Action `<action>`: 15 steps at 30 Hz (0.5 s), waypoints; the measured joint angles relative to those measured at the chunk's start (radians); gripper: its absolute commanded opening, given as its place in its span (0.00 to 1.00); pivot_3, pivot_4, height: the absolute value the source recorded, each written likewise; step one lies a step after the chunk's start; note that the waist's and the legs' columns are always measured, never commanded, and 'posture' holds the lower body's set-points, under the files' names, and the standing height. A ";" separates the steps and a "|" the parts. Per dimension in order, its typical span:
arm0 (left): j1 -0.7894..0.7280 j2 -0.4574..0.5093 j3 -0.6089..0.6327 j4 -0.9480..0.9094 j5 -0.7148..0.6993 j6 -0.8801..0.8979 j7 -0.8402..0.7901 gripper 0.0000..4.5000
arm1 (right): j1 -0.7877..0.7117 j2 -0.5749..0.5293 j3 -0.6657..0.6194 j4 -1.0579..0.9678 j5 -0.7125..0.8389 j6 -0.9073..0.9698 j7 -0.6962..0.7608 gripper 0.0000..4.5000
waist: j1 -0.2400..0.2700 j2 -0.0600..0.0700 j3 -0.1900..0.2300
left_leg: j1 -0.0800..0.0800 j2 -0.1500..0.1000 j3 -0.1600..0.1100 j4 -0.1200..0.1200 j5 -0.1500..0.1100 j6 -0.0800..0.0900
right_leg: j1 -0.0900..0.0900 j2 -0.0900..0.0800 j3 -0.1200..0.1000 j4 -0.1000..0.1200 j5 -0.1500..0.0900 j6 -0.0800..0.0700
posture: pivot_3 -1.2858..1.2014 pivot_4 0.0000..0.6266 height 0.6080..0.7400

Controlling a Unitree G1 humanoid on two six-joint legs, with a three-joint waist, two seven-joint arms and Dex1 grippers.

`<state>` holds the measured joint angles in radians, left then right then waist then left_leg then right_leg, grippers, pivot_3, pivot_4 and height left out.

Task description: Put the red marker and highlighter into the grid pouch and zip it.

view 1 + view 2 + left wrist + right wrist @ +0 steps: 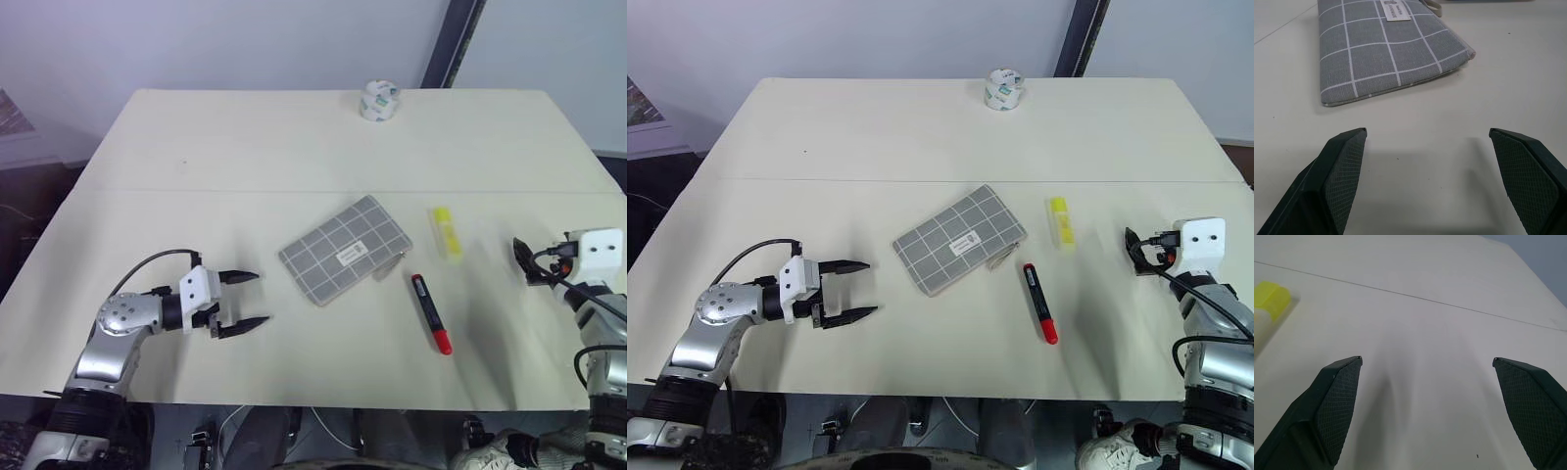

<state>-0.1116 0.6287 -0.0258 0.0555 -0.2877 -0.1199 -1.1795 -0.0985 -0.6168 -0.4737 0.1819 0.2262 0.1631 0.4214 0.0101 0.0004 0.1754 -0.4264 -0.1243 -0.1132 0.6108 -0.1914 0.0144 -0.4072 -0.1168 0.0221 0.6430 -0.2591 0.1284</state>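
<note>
while both grippers hover empty, jaws wide, left gripper [243, 302] faces the pouch [345, 250] mid-counter [196, 147]; right gripper [521, 257] sits beside the highlighter [447, 233], marker [431, 313] nearer the front edge. risk: round pens roll if nudged; unpinned pouch may slide.

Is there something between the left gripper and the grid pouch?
No. Bare table separates the left gripper from the grid pouch, as the left wrist view shows.
</note>
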 measured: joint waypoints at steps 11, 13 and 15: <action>0.000 -0.007 0.001 0.008 -0.008 -0.058 -0.018 0.94 | -0.001 0.004 0.007 0.000 -0.004 0.002 0.005 0.87 | 0.000 0.000 0.000 | 0.000 0.000 0.000 0.000 0.000 0.000 | 0.000 0.000 0.000 0.000 0.000 0.000 | 0.52 0.24 1.00; 0.000 -0.009 0.001 0.019 -0.008 -0.094 -0.022 0.94 | -0.002 0.007 0.010 0.000 -0.003 0.005 0.006 0.72 | 0.000 0.000 0.000 | 0.000 0.000 0.000 0.000 0.000 0.000 | 0.000 0.000 0.000 0.000 0.000 0.000 | 0.52 0.24 1.00; 0.002 -0.009 0.005 0.047 -0.002 -0.180 -0.029 0.94 | -0.001 0.006 0.019 -0.004 -0.006 0.003 0.017 0.49 | -0.001 0.000 0.000 | 0.000 0.000 0.000 0.000 0.000 0.000 | 0.000 0.000 0.000 -0.001 0.000 0.000 | 0.52 0.24 1.00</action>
<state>-0.1100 0.6193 -0.0208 0.1025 -0.2896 -0.2998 -1.2083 -0.0996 -0.6107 -0.4543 0.1782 0.2204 0.1666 0.4382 0.0094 0.0006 0.1754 -0.4264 -0.1243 -0.1132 0.6105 -0.1914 0.0144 -0.4073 -0.1168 0.0221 0.6423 -0.2591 0.1283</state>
